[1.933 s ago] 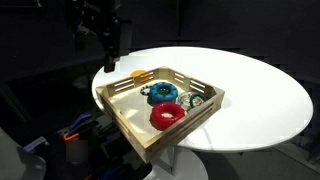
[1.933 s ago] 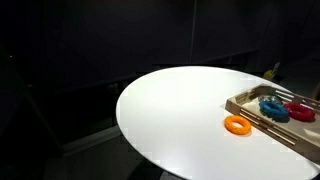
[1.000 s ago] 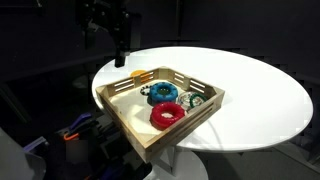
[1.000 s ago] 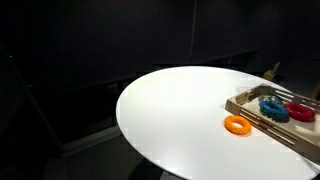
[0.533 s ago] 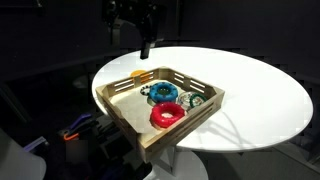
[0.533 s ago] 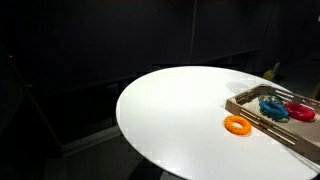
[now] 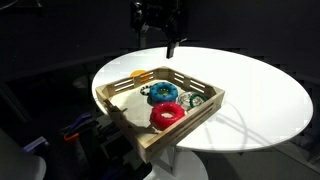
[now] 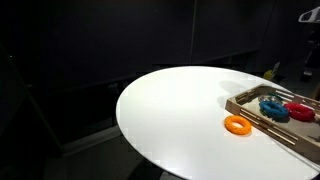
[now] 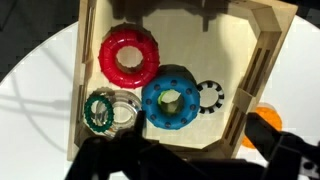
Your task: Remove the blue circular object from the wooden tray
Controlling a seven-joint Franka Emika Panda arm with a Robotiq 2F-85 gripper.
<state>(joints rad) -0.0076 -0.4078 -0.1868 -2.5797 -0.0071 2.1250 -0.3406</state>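
Observation:
The blue circular object [image 7: 163, 93] lies in the middle of the wooden tray [image 7: 150, 138] on the white round table. It also shows in an exterior view [image 8: 273, 107] and in the wrist view [image 9: 169, 97]. The tray rim shows in the wrist view [image 9: 82, 60] and at the right edge of an exterior view [image 8: 258, 118]. My gripper [image 7: 171, 47] hangs high above the table behind the tray. In the wrist view the gripper [image 9: 194, 142] is open and empty, its dark fingers over the tray's near edge, well above the blue ring.
A red ring [image 9: 129, 57], a green-and-white ring [image 9: 100, 110] and a small black-and-white ring [image 9: 210, 97] also lie in the tray. An orange ring [image 7: 141, 75] lies on the table just outside it. The white table [image 8: 170, 110] ends in a round edge with dark surroundings.
The arm has swung to the right across the exterior view, from left of the tray to behind it. The rings and tray have not moved.

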